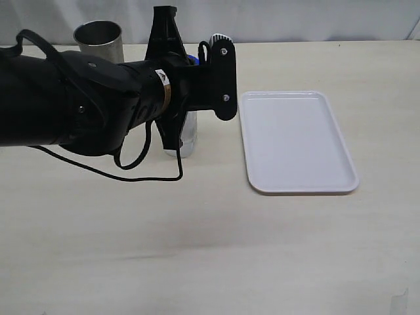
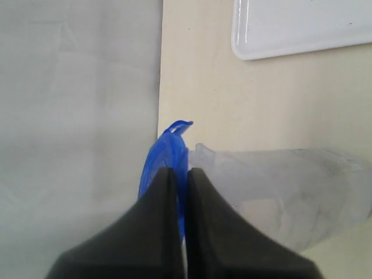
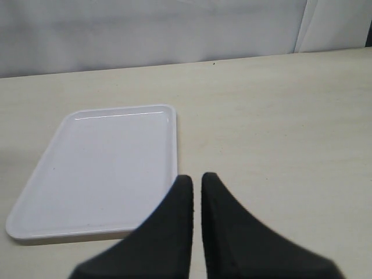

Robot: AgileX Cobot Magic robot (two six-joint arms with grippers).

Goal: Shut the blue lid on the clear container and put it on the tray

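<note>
**Surface (image 1: pixel 210 262):** one, pale wood-grain. It fills the exterior view and carries everything listed.

**Arms:** one black left arm (image 1: pixel 65 108) is seen, reaching in from the left edge to upper centre. One black cable (image 1: pixel 147 177) loops down from it onto the surface.

**Tray (image 1: pixel 298 141):** one, white and rectangular with a low rim. It lies flat at centre right, and its floor shows plain white from rim to rim.

**Steel cup (image 1: pixel 100 41):** one, grey and upright at upper left, behind the arm. Its interior is dark, so the contents cannot be told.

**Clear container (image 1: pixel 188 134):** one, upright on the surface just left of the tray and apart from it. The arm covers its upper part. In the left wrist view the container (image 2: pixel 279 192) is see-through, with the surface showing through its wall and nothing visible inside.

**Blue lid (image 1: pixel 193 60):** one. Only a sliver shows in the exterior view, at the top of the clear container beside the wrist housing. In the left wrist view the blue lid (image 2: pixel 160 154) sits edge-on at the container's mouth. Whether it is seated or latched cannot be told.

**Grippers:** two.
- The left gripper (image 2: pixel 179 171) is clamped on the blue lid's edge, with the blue plastic pinched between its fingers.
- The right gripper (image 3: pixel 196 181) has its fingers together with only a thin slit between them, holding nothing. It sits above the surface beside the tray.
</note>
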